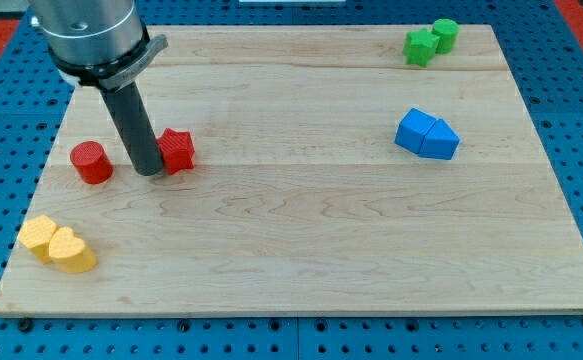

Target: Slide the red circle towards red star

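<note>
The red circle (91,162) lies on the wooden board (301,230) near the view's left edge. The red star (178,150) lies a little to its right. My tip (148,172) stands between the two, right against the star's left side and a short gap to the right of the circle. The dark rod rises from the tip to the arm's grey body at the view's top left.
Two yellow blocks (58,244) sit together at the board's bottom left corner. Two blue blocks (426,134) sit together at the right. Two green blocks (431,41) sit at the top right.
</note>
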